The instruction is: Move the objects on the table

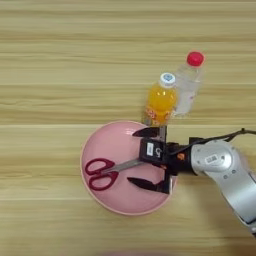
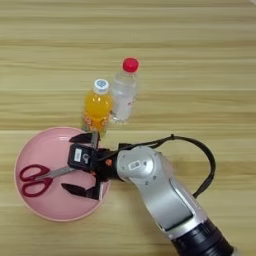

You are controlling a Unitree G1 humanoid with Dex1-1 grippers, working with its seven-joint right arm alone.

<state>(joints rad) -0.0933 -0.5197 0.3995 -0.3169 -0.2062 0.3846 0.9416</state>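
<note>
— Scissors (image 1: 106, 171): where?

— Flat on the pink plate (image 1: 107, 140), red loops pointing left, blades running right toward the gripper (image 1: 146, 158).

— Jaws?

— Spread wide above the plate's right half, one finger each side of the blade tips. Holding nothing.

— Handling?

— Light, stiff, thin; probably slippery on that plate. I'd pinch across the blades near the pivot.

— Around it?

— Juice bottle (image 1: 161, 104) just behind the rim, clear bottle (image 1: 188, 85) beside it, both upright on the counter (image 1: 50, 75).
</note>
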